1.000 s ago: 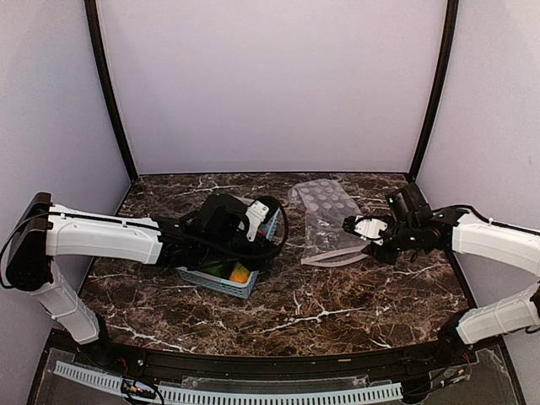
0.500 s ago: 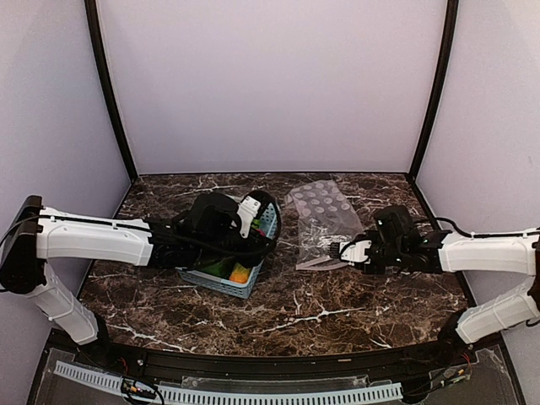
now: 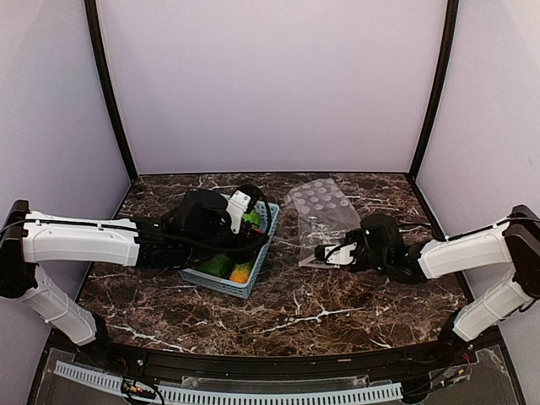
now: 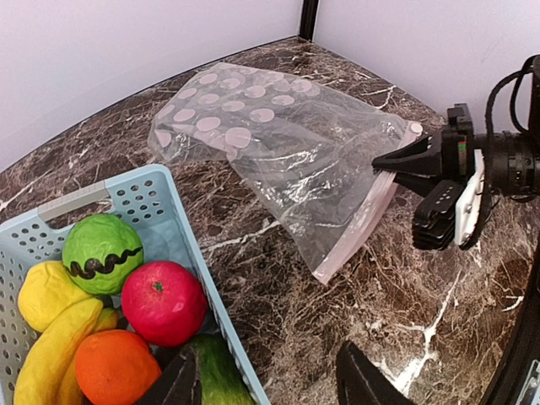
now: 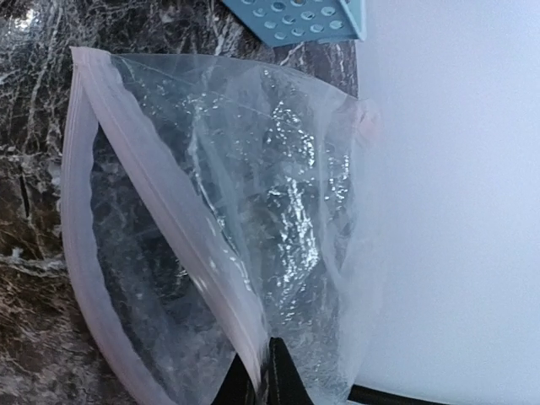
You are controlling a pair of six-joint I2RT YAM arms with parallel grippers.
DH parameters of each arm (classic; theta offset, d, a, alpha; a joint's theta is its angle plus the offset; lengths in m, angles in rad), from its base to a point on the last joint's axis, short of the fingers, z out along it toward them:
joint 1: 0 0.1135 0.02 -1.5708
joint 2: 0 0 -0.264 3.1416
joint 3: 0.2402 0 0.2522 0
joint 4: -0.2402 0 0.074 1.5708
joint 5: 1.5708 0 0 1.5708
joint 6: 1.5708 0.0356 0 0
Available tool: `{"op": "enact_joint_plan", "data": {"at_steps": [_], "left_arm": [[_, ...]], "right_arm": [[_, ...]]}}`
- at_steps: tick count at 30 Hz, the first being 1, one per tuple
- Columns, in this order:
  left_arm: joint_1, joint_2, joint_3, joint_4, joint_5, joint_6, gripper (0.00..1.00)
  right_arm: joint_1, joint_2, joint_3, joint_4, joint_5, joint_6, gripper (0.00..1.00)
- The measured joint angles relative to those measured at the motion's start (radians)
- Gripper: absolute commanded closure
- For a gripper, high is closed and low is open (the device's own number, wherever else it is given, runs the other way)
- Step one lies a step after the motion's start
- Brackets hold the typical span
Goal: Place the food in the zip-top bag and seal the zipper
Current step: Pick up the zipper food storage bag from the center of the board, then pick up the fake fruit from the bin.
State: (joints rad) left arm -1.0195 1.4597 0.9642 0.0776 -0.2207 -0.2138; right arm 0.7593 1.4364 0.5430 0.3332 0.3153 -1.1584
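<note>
The bag point(image 3: 325, 215) is lying on the table point(image 3: 295, 321) near the basket point(image 3: 253, 283) — thin, limp, slippery film. Its zipper point(image 4: 354, 236) — the stiffest hold — is being pinched by the right gripper point(image 5: 260, 375); the left gripper point(image 4: 270, 384), spread and empty, is being held over the food point(image 4: 160, 299).

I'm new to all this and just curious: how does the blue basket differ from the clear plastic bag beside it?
The basket is opaque light blue, stiff and perforated; the zip-top bag is clear, crinkly and limp. The basket holds the toy food; the bag is empty. The bag's pinkish edge is pinched by the right gripper; the basket is not gripped. Both rest on the marble table.
</note>
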Motion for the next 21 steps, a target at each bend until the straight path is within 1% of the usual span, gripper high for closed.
{"op": "enact_joint_plan", "data": {"at_steps": [1,3,6,9,14,18,21], "left_arm": [[0.000,-0.006,0.000,-0.008,-0.011,-0.002,0.41],[0.000,-0.013,0.000,-0.031,-0.034,-0.008,0.38],[0.008,-0.016,0.000,-0.092,-0.074,-0.036,0.37],[0.030,-0.016,0.002,-0.164,-0.084,-0.073,0.37],[0.080,-0.017,0.002,-0.246,-0.084,-0.117,0.37],[0.115,-0.017,0.003,-0.300,-0.076,-0.138,0.37],[0.135,-0.016,0.012,-0.342,-0.056,-0.140,0.36]], "right_arm": [[-0.002,-0.020,0.006,-0.008,-0.002,0.013,1.00],[-0.010,-0.056,0.035,-0.048,-0.011,0.033,1.00],[-0.040,-0.095,0.129,-0.126,-0.039,0.087,1.00],[-0.097,-0.101,0.221,-0.178,-0.064,0.139,1.00],[-0.256,-0.077,0.339,-0.269,-0.108,0.218,1.00],[-0.384,-0.039,0.429,-0.318,-0.109,0.264,1.00],[-0.493,-0.019,0.541,-0.360,-0.091,0.306,1.00]]}}
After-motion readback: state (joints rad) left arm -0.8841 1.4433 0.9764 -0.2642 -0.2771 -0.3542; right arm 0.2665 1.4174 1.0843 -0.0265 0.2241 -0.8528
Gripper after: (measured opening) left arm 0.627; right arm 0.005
